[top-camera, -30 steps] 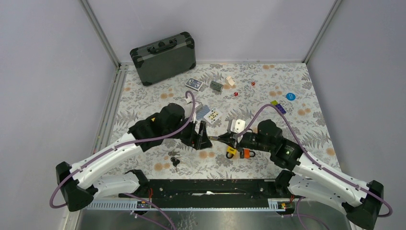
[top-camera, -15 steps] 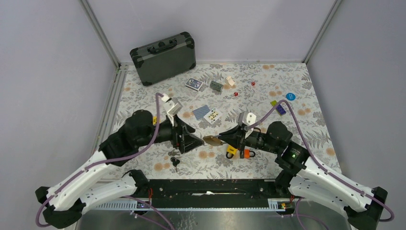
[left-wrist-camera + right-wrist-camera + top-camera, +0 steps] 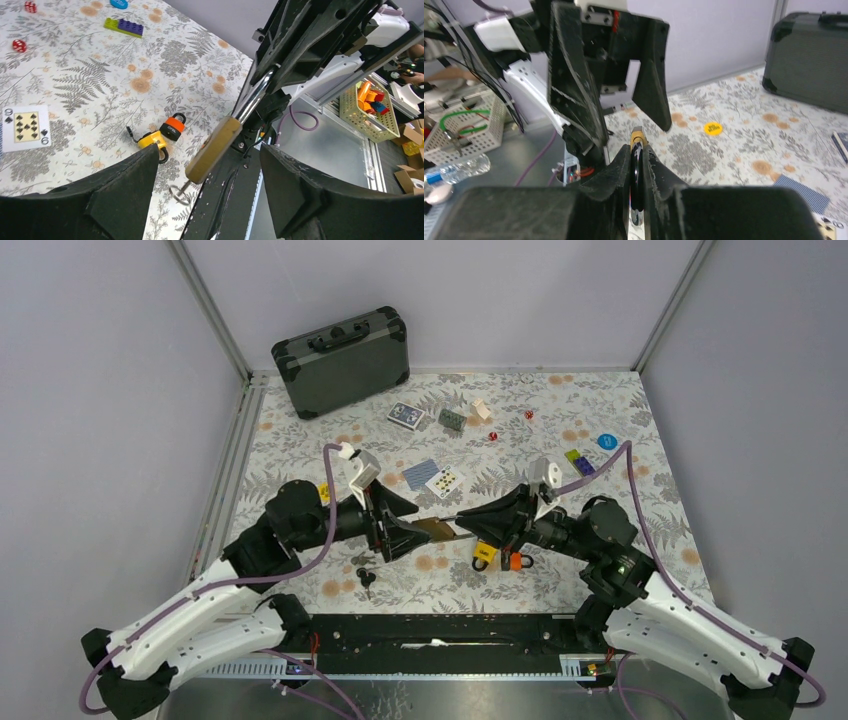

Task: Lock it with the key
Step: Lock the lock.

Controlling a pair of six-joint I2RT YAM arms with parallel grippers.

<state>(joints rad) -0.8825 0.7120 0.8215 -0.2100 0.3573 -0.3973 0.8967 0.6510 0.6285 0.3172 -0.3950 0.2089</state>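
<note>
A brass padlock (image 3: 437,530) hangs in the air between the two arms, and my right gripper (image 3: 468,526) is shut on its steel shackle (image 3: 255,95). In the right wrist view the shackle (image 3: 636,170) sits clamped between the jaws of the right gripper (image 3: 636,161), with the brass body (image 3: 637,136) beyond. A small key (image 3: 183,189) on a wire ring sticks out of the lock's lower end. My left gripper (image 3: 210,175) is open, its fingers standing either side of the brass body (image 3: 212,150) without touching it.
A yellow padlock (image 3: 483,553) and an orange padlock (image 3: 516,560) lie under the right wrist. A bunch of dark keys (image 3: 365,573) lies near the front edge. Playing cards (image 3: 434,476), dice, toy bricks, a blue disc (image 3: 607,441) and a black case (image 3: 341,360) sit farther back.
The right arm has risen with the lock held up. The left arm has risen too and brought its open fingers around the brass body.
</note>
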